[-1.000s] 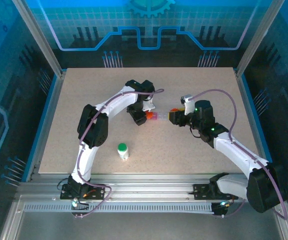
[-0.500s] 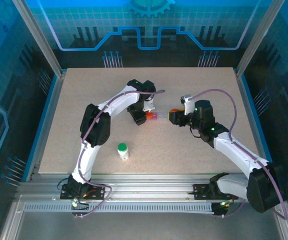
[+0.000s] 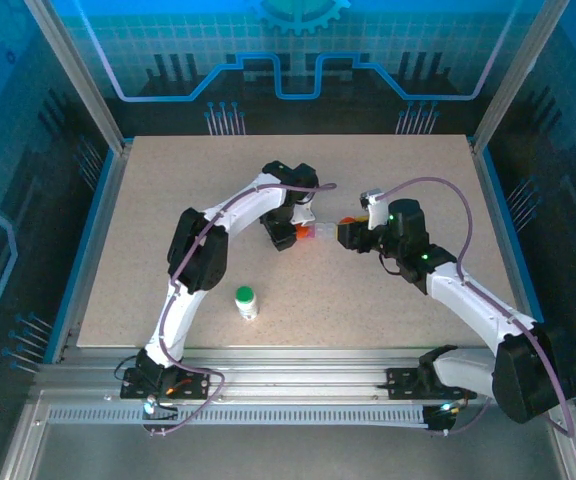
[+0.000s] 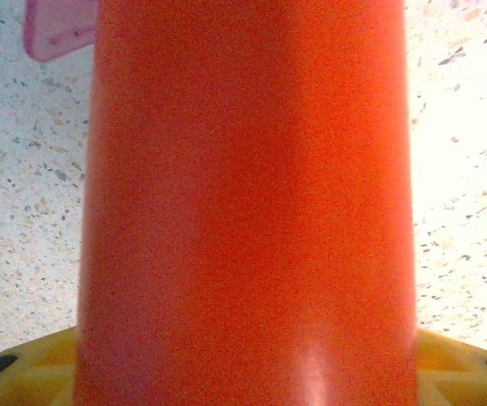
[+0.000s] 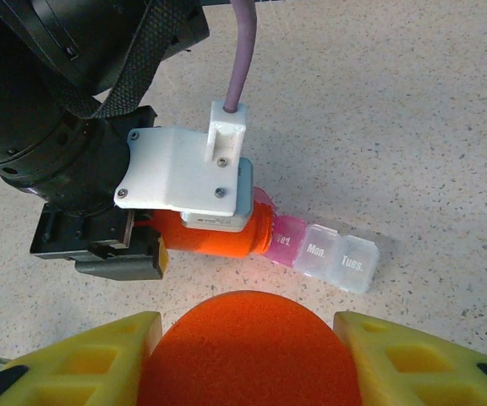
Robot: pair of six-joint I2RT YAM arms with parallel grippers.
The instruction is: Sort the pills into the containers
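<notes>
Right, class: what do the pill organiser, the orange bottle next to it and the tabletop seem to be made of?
Orange bottle: likely plastic, smooth, with a soft sheen. Pill organiser: translucent plastic, frosted, one compartment pink; printed day labels. Tabletop: speckled, matte, stone-like laminate, perhaps.

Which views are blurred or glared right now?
Left wrist: the orange bottle sits very close and soft, with the table at right blown out white. Right wrist: the pill organizer is sharp, labels legible; the orange object in the right tool is blurred. Top external: table evenly lit, no glare.
</notes>
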